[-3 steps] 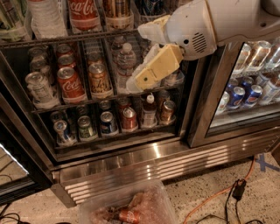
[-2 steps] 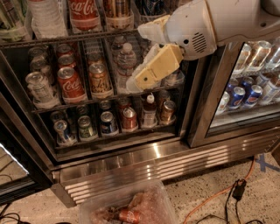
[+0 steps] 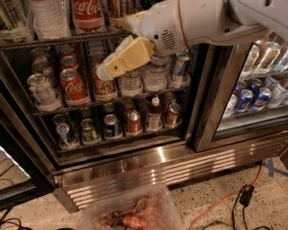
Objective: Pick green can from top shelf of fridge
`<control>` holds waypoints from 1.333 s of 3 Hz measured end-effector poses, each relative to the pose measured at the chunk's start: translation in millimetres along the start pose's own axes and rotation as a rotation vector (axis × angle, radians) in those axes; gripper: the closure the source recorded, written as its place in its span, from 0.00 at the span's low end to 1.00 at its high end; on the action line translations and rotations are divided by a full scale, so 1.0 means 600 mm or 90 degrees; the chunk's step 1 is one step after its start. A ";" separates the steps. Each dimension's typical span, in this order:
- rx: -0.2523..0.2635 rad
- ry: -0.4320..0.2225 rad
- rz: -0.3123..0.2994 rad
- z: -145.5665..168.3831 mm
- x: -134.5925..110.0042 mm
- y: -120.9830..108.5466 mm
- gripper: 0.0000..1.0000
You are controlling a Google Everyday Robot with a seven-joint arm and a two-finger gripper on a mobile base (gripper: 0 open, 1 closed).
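Camera view puts my gripper (image 3: 107, 71) in front of the open fridge (image 3: 148, 173), hanging level with the rack one down from the top shelf (image 3: 58, 42), close before the cans there and touching none of them. It is fully open; nothing shows in its hold. The green can (image 3: 8, 20) stands up and well off to the left of the gripper, at the far end of the top shelf, and the picture's edge cuts off part of it. Between it and the gripper, along the same shelf, stand a clear bottle (image 3: 47, 18) just beside the can and then a red Coca-Cola can (image 3: 87, 13) almost straight above the gripper's tip. I judge the green can to be thin-walled metal: stiff enough if full, fairly heavy for its size, smooth and probably slick from the cold, and easy to dent under a hard squeeze. I would take it around the middle of its body, coming from the front with the grip level, and press only firmly enough to stop it sliding. The bottle beside it leaves little room on that side, so the approach should be square to the shelf, and the can likely needs lifting clear of the front rail before it comes out.
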State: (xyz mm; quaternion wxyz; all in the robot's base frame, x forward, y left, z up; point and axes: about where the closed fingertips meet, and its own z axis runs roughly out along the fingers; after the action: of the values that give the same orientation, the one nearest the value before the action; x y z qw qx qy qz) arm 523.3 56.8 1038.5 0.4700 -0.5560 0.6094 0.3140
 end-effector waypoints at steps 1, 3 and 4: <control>0.003 -0.062 -0.010 0.065 -0.041 -0.016 0.00; -0.071 -0.148 -0.022 0.173 -0.124 0.028 0.00; -0.071 -0.148 -0.022 0.173 -0.124 0.028 0.00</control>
State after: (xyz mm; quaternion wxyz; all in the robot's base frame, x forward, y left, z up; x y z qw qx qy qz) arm 525.5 182.6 1067.1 0.5108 -0.5517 0.5228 0.4017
